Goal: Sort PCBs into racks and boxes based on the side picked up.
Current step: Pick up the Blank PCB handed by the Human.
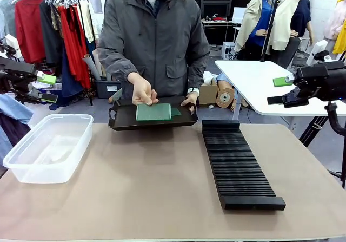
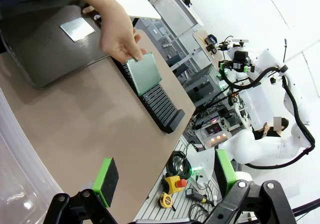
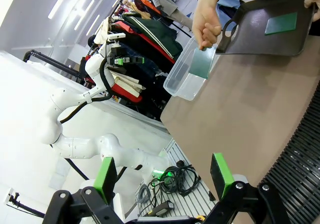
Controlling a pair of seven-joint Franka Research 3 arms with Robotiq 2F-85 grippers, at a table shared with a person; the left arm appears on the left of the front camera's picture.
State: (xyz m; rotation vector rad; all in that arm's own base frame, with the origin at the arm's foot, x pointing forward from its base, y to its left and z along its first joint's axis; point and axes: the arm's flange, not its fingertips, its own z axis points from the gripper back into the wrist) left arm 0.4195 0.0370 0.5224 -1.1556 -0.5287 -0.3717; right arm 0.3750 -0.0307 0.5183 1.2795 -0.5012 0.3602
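A person's hand (image 1: 142,90) holds one green PCB (image 1: 153,112) by its edge just above a shallow black handled tray (image 1: 121,124); a second PCB (image 1: 175,112) lies in the tray. The held PCB (image 2: 144,73) shows in the left wrist view and again, as PCB (image 3: 202,62), in the right wrist view. The clear box (image 1: 46,147) stands at the table's left. The long black rack (image 1: 238,163) lies right of centre. My left gripper (image 1: 47,89) hovers open off the table's left side. My right gripper (image 1: 279,90) hovers open off the right side. Neither holds anything.
The person stands at the far edge, the other hand (image 1: 190,98) on the tray's right handle. A white table (image 1: 254,85) stands behind at the right, a clothes rail (image 1: 54,25) at the back left. Bare tabletop (image 1: 146,188) lies between box and rack.
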